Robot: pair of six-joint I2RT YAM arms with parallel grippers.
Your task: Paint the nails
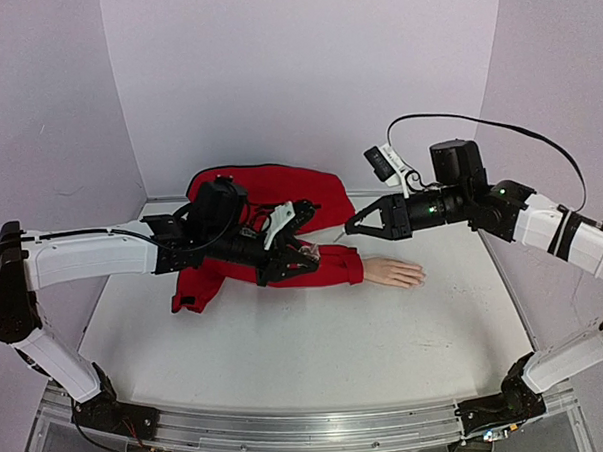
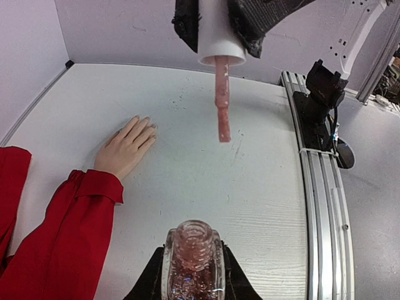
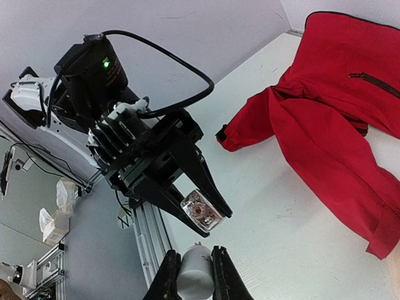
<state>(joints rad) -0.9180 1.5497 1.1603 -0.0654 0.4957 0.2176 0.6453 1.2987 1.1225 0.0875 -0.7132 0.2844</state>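
Observation:
A pale mannequin hand (image 1: 394, 273) in a red sleeve (image 1: 328, 266) lies flat on the white table, its tiny nails (image 1: 420, 275) pointing right. In the left wrist view the hand (image 2: 125, 150) lies left of centre, nails (image 2: 149, 127) at the fingertips. My left gripper (image 1: 305, 254) is shut on an open glass bottle of pink glitter polish (image 2: 194, 259), held above the sleeve. My right gripper (image 1: 354, 226) is shut on the white cap (image 3: 195, 272). Its pink brush (image 2: 222, 100) hangs in the air, apart from the bottle (image 3: 202, 211) and above the table beyond the hand.
A red jacket (image 1: 270, 187) is heaped at the back of the table behind my left arm. A metal rail (image 1: 290, 427) runs along the near edge, and it shows in the left wrist view (image 2: 319, 187) with the right arm's base (image 2: 322, 94). Lilac walls close three sides.

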